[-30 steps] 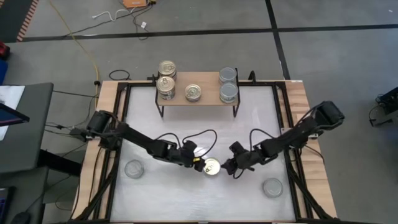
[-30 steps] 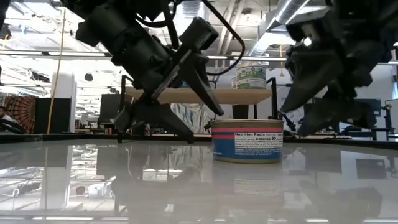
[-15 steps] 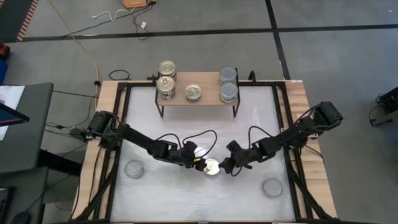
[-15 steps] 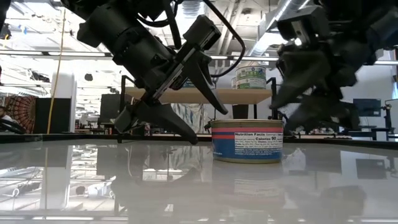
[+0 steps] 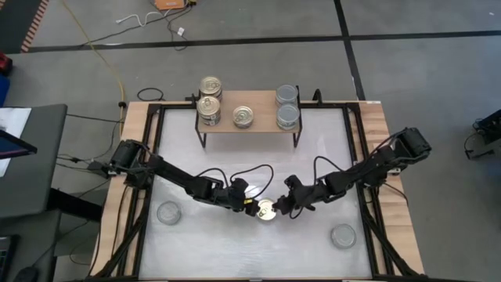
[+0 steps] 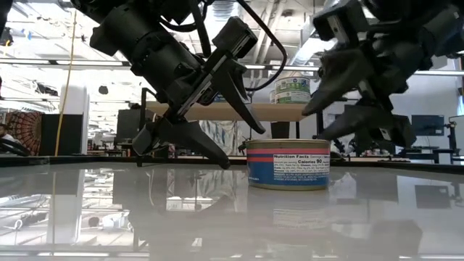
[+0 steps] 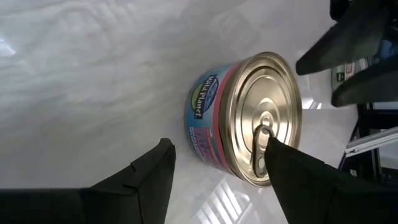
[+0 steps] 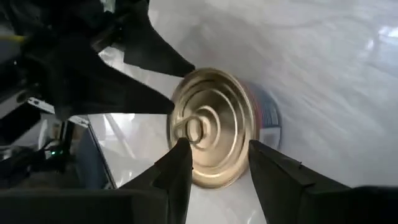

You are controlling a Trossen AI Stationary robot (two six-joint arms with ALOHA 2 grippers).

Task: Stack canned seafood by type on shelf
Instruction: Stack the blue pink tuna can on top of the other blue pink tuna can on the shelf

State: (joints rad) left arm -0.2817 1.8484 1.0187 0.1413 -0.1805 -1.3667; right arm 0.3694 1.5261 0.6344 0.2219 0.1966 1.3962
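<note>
Two grippers flank one gold-lidded can (image 5: 266, 210) mid-tabletop (image 5: 235, 251): left gripper (image 5: 249, 205) and right gripper (image 5: 281, 206), jaws part-open, holding nothing, apparently to share the pickup; shelf (image 5: 258, 121) well apart.

Grey floor (image 5: 258, 70) crossed by dark lines (image 5: 235, 41), yellow cable (image 5: 106, 63) trailing across. White tabletop (image 5: 313, 149) in wooden frame. Ceiling ducts (image 6: 341, 11) and strip lights overhead.

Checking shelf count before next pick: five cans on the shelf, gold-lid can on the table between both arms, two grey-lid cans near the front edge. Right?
Yes: the high view shows five spots on the shelf; stacks can't be counted from above. The gold-lid can between the arms and the two grey-lid cans are as you say.
</note>
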